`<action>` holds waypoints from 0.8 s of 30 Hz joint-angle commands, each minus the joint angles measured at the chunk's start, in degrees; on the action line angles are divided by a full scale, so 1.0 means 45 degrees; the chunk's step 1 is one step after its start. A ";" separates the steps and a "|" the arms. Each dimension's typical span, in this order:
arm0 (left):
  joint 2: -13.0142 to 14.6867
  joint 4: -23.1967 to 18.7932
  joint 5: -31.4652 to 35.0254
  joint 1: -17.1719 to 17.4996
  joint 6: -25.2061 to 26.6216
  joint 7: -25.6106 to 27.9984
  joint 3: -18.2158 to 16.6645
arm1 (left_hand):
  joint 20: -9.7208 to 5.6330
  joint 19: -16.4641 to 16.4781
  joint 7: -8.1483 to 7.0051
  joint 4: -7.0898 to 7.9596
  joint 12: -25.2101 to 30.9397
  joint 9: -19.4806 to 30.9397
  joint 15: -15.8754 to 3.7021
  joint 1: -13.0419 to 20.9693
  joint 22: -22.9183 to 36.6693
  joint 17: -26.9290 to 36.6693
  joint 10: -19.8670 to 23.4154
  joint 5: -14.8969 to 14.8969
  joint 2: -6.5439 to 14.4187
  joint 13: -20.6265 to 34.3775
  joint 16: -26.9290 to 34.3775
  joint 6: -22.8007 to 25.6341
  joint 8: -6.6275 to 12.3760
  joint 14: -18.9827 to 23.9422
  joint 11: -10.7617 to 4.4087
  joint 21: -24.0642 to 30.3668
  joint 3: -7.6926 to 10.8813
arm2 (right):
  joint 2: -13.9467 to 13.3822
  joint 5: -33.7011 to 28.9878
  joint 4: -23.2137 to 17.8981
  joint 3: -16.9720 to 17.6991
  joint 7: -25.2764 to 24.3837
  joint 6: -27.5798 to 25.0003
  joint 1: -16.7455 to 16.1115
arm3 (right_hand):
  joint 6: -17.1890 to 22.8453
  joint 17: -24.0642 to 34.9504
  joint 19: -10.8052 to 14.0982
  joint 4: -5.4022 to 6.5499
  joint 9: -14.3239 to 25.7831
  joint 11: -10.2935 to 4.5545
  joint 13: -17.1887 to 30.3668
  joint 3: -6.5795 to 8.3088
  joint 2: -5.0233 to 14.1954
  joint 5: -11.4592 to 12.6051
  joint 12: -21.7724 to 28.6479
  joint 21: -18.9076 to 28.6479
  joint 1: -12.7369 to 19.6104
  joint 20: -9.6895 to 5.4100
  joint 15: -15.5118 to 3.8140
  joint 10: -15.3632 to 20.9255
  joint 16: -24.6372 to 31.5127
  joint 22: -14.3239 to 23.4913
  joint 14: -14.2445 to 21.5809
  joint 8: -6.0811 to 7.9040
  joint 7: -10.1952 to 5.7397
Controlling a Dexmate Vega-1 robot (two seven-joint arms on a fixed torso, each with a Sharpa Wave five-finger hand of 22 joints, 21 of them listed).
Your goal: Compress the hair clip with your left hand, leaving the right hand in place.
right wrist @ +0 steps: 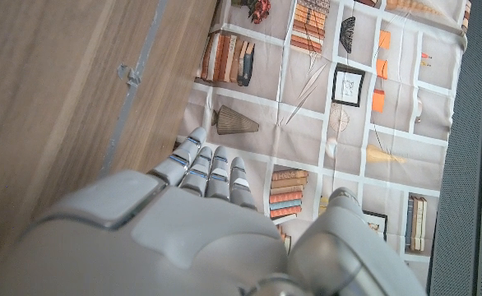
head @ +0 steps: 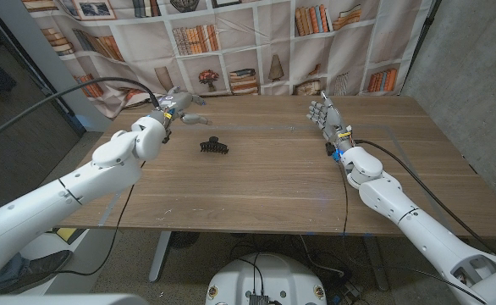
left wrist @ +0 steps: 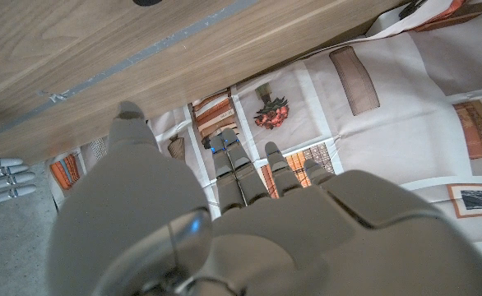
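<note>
A black hair clip (head: 213, 146) lies on the wooden table (head: 256, 182), left of the middle. My left hand (head: 179, 106) hovers behind and to the left of it, near the table's far edge, a short gap away; its fingers are spread and hold nothing. In the left wrist view that hand (left wrist: 224, 222) points its fingers (left wrist: 239, 171) toward the backdrop, and a dark sliver of the clip (left wrist: 148, 2) shows at the picture's edge. My right hand (head: 324, 114) stands at the far right of the table, fingers straight and level, empty. The right wrist view shows this hand (right wrist: 200, 222) with its fingers (right wrist: 212, 173) side by side.
A bookshelf-print cloth backdrop (head: 256, 42) hangs just behind the table's far edge. Thin grey tape lines (head: 256, 127) mark the tabletop. A black cable (head: 79, 89) arcs to my left arm. A grey wall (head: 476, 59) stands at the right.
</note>
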 commanded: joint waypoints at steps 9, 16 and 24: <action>0.0043 0.0322 0.1938 -0.0964 -0.0289 -0.2656 0.0957 | -0.0202 -0.0147 0.0036 0.0070 -0.0161 0.0048 -0.1371 -0.0056 0.0016 0.0027 -0.0021 0.0071 -0.0074 0.0024 -0.0018 -0.0072 -0.0160 -0.0178 -0.0001 0.0051 -0.0169 | 0.0174 0.0197 0.0400 -0.0002 0.0103 -0.0017 0.0188 | 0.0195 0.0070 0.0153 -0.0043 0.0032 -0.0004 0.0072 0.0005 0.0017 -0.0037 -0.0015 -0.0015 0.0070 -0.0508 0.0060 0.0149 0.0017 0.0028 0.0184 0.0067 -0.0026; 0.0012 0.0799 0.2498 -0.1598 -0.1044 -0.3894 0.1322 | -0.0199 -0.0089 -0.0027 0.0099 -0.0227 0.0048 -0.1398 -0.0104 0.0013 0.0026 -0.0151 0.0093 -0.0142 0.0025 -0.0025 -0.0177 -0.0230 -0.0222 -0.0002 0.0095 -0.0246 | 0.0405 0.0249 0.0543 0.0012 -0.0103 0.0077 0.0173 | 0.0217 0.0072 0.0171 -0.0040 0.0033 -0.0001 0.0072 -0.0001 0.0026 -0.0038 -0.0018 -0.0026 0.0058 -0.0516 0.0066 0.0161 0.0017 0.0029 0.0208 0.0071 -0.0024; -0.0036 0.1376 0.3295 -0.2408 -0.2342 -0.5272 0.1734 | -0.0024 -0.0031 -0.0114 0.0110 -0.0339 0.0055 -0.1364 -0.0077 0.0006 0.0024 -0.0460 0.0155 -0.0212 0.0030 -0.0069 -0.0578 -0.0425 -0.0422 -0.0015 0.0139 -0.0342 | 0.0623 0.0232 0.0734 -0.0043 -0.0216 0.0169 0.0235 | 0.0242 0.0073 0.0223 -0.0039 0.0033 0.0011 0.0073 -0.0006 0.0039 -0.0038 -0.0005 -0.0029 0.0047 -0.0468 0.0065 0.0220 0.0022 0.0030 0.0252 0.0075 -0.0021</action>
